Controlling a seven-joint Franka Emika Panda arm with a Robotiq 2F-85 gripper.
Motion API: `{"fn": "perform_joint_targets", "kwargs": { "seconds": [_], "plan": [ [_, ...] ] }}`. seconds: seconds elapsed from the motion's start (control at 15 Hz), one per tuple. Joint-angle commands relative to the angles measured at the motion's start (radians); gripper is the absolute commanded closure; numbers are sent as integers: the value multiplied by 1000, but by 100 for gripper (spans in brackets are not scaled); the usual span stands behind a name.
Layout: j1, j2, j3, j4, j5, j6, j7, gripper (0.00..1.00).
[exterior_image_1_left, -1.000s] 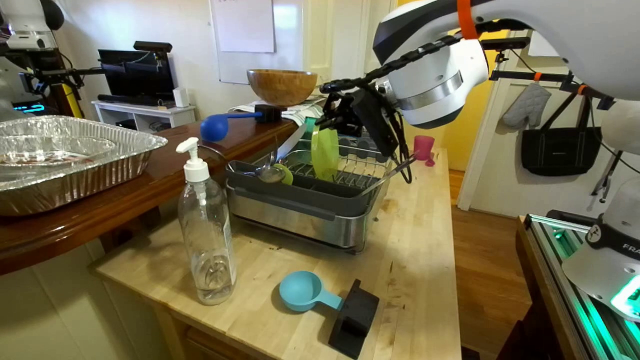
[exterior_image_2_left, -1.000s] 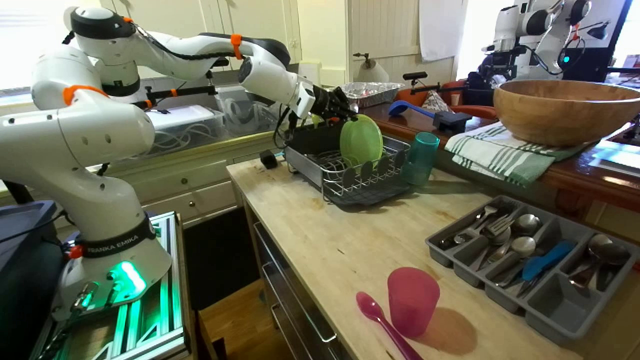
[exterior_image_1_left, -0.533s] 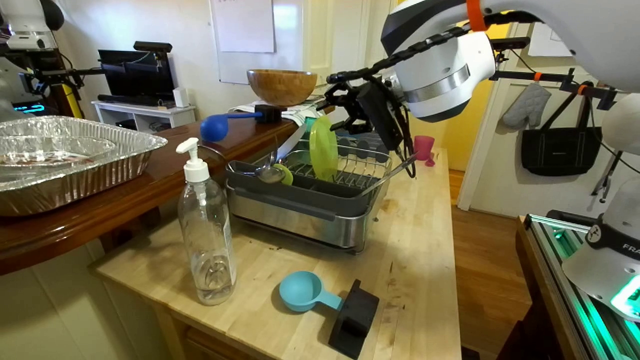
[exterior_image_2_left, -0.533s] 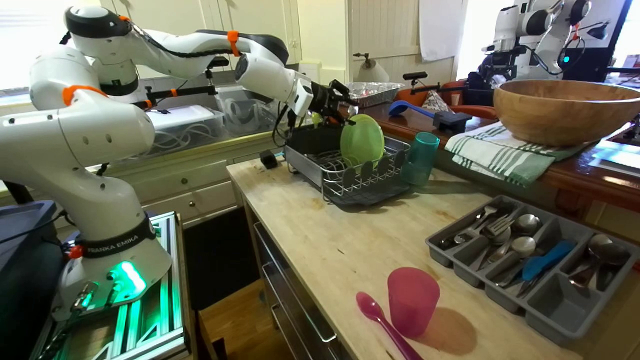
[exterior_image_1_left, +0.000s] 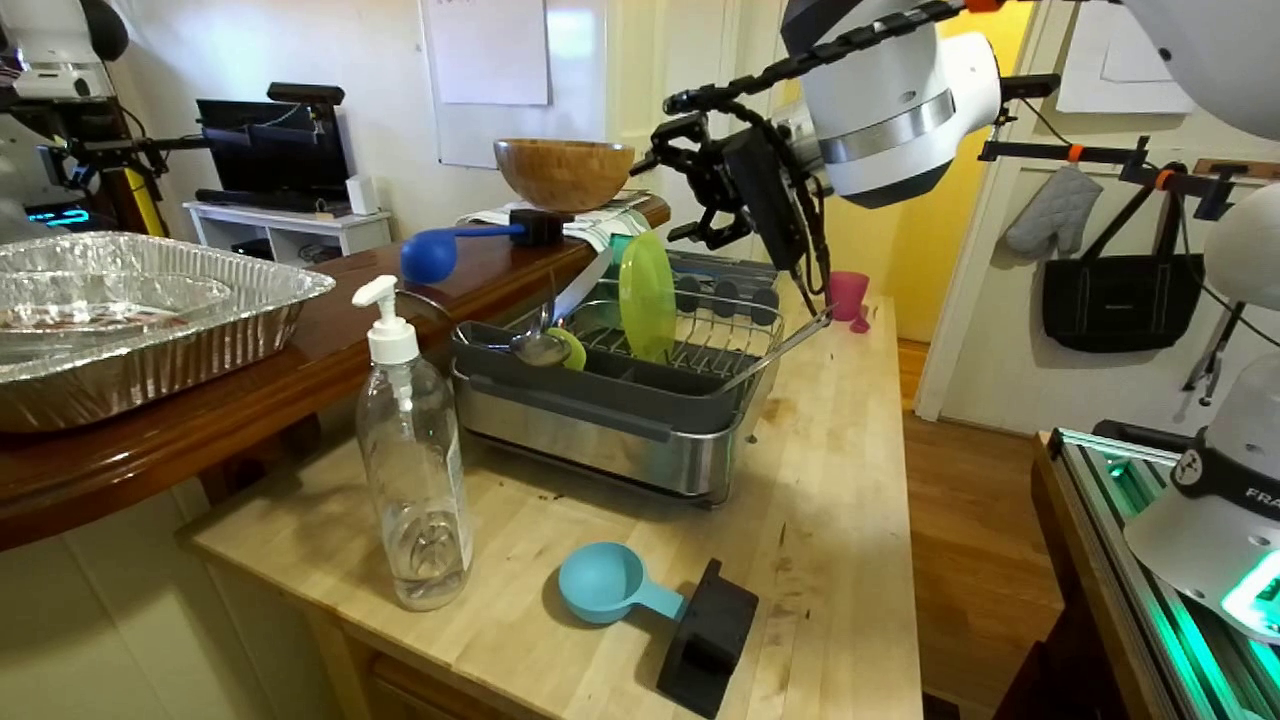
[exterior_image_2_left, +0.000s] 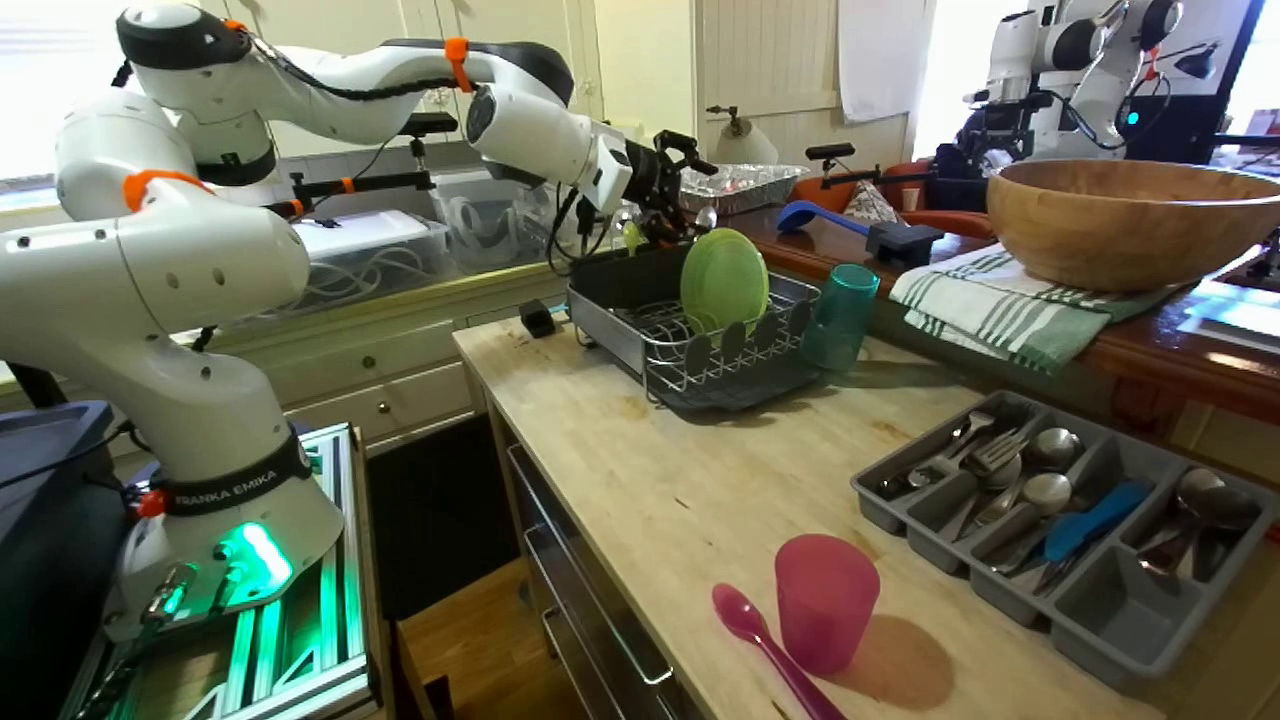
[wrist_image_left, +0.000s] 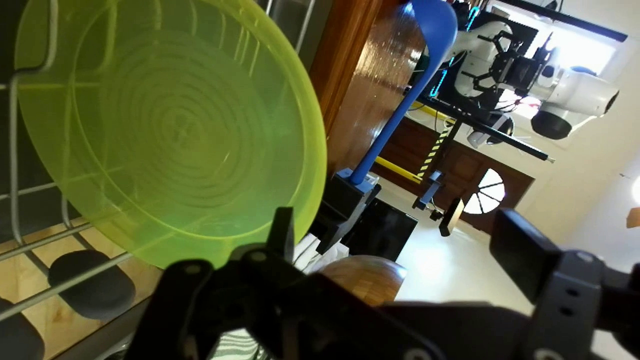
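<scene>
Since the green plate stands in the rack, your spread, empty claw likely has little left to do.

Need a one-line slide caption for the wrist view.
Wrist view: open, empty gripper near a green plate standing in the rack, a blue utensil beyond.

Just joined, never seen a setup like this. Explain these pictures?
The white machine is a robot arm; its black gripper works like a two-finger hand. Two views come from cameras standing outside it, the close-up from one on its wrist. On the wooden counter are a dish rack, cutlery tray, pink cup, pink spoon, pump bottle and blue scoop. Nothing is held: the gripper is open, near the green plate standing in the rack.
</scene>
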Motion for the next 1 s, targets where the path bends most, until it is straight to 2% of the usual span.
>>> {"fn": "perform_joint_targets", "kwargs": {
  "seconds": [0.0,0.93],
  "plan": [
    [16,54,-39,-28,-88,-58,15,0],
    [55,259,-205,-28,-508,-166,-4,0]
  ]
}}
